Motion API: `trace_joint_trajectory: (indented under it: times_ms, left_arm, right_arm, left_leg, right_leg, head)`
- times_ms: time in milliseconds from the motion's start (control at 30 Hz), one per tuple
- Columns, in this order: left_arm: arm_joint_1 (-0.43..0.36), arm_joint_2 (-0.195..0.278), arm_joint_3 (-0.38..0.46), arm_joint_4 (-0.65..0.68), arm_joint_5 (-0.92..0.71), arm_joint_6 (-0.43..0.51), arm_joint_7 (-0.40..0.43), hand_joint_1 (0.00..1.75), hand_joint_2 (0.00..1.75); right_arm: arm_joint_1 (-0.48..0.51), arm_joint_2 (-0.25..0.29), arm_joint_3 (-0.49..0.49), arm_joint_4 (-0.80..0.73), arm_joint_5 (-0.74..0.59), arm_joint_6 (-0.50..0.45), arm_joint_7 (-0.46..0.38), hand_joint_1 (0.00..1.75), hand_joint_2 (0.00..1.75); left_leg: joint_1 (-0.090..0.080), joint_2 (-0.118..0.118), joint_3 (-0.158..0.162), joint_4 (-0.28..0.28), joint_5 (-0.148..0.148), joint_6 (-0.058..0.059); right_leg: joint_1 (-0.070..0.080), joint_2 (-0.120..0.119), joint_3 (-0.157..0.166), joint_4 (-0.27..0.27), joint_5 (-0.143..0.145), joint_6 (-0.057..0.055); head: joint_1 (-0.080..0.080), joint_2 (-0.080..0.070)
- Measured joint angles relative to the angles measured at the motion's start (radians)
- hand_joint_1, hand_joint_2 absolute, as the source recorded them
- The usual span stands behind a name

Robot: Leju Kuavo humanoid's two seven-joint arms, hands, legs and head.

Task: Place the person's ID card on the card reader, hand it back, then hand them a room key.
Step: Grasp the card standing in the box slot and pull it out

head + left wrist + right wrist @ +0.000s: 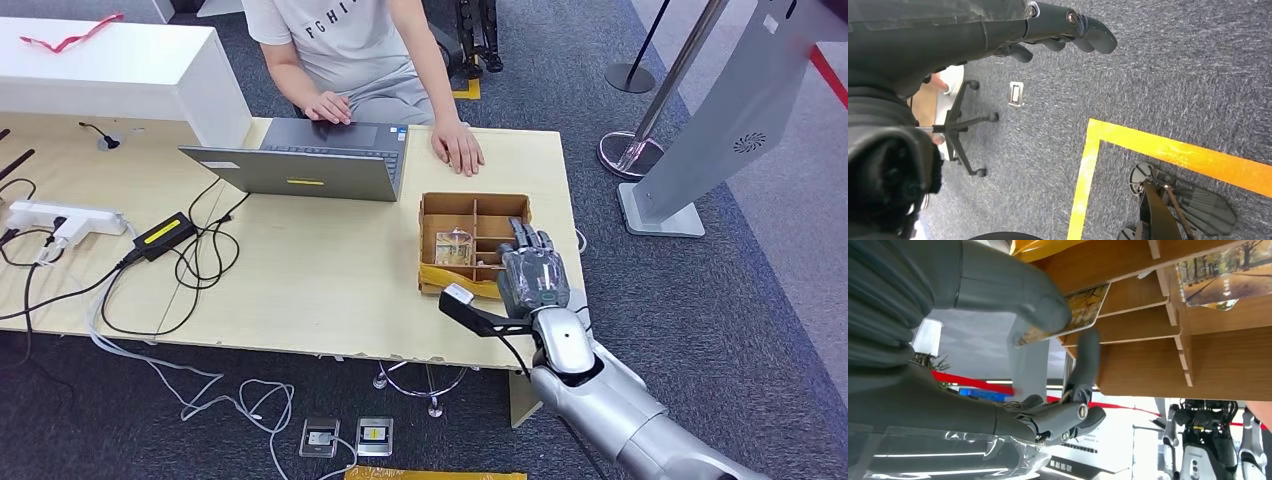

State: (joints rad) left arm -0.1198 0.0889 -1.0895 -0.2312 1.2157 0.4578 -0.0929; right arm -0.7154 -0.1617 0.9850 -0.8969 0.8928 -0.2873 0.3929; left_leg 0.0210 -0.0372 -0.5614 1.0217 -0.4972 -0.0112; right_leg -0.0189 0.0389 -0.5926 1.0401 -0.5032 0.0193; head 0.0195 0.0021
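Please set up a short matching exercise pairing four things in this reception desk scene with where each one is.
Things:
1. laptop
2. wooden divided box
3. right hand
4. power strip

Places:
A. at the near right corner of the box
B. far left of the table, with cables plugged in
C. in front of the seated person, under one of their hands
D. right part of the table, holding picture cards

Pairs: 1-C, 2-D, 3-A, 4-B

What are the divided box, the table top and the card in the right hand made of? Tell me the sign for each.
Box: thin wood or plywood, unpainted; grain and slotted dividers show in the right wrist view.
Table: pale wood-look board, probably laminate; smooth, with a chipped front edge.
Card, pinched by the right hand: likely glossy plastic with a printed tree picture; it stays flat and has rounded corners.
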Motion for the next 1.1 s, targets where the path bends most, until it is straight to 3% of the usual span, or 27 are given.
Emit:
trace_joint_trajectory:
  times_ms: [33, 100, 700, 833, 1100]
  left_arm:
    - [0.000, 0.000, 0.000, 0.000, 0.000, 0.000, 0.000, 0.00, 0.00]
    - [0.000, 0.000, 0.000, 0.000, 0.000, 0.000, 0.000, 0.00, 0.00]
    - [-0.001, 0.000, -0.001, 0.000, 0.000, -0.006, 0.000, 0.00, 0.00]
    - [-0.001, 0.000, -0.001, 0.000, 0.000, -0.007, 0.000, 0.00, 0.00]
    - [-0.002, 0.000, -0.001, 0.000, -0.001, -0.009, -0.003, 0.00, 0.00]
  right_arm:
    - [-0.001, 0.000, 0.000, 0.004, 0.004, -0.002, 0.002, 0.59, 1.75]
    - [-0.002, 0.000, 0.000, 0.010, 0.010, -0.003, 0.005, 0.00, 1.75]
    - [-0.004, 0.007, -0.005, 0.077, 0.013, -0.028, -0.014, 0.00, 1.75]
    - [-0.004, 0.010, -0.010, 0.089, 0.014, -0.033, -0.017, 1.74, 1.75]
    - [-0.009, 0.017, -0.016, 0.108, 0.027, -0.038, -0.026, 1.75, 1.75]
  left_leg:
    - [0.000, 0.000, 0.000, 0.000, 0.000, 0.000]
    - [0.000, 0.000, 0.000, 0.000, 0.000, 0.000]
    - [0.000, 0.000, 0.000, 0.000, 0.000, 0.000]
    - [0.000, 0.000, 0.000, 0.000, 0.000, 0.000]
    - [0.000, 0.000, 0.000, 0.000, 0.000, 0.000]
  right_leg:
    - [0.000, 0.000, 0.000, 0.000, 0.000, 0.000]
    - [0.000, 0.000, 0.000, 0.000, 0.000, 0.000]
    - [0.000, 0.000, 0.000, 0.000, 0.000, 0.000]
    - [0.000, 0.000, 0.000, 0.000, 0.000, 0.000]
    - [0.000, 0.000, 0.000, 0.000, 0.000, 0.000]
  head:
    - [0.000, 0.000]
    - [0.000, 0.000]
    - [0.000, 0.000]
    - [0.000, 0.000]
    - [0.000, 0.000]
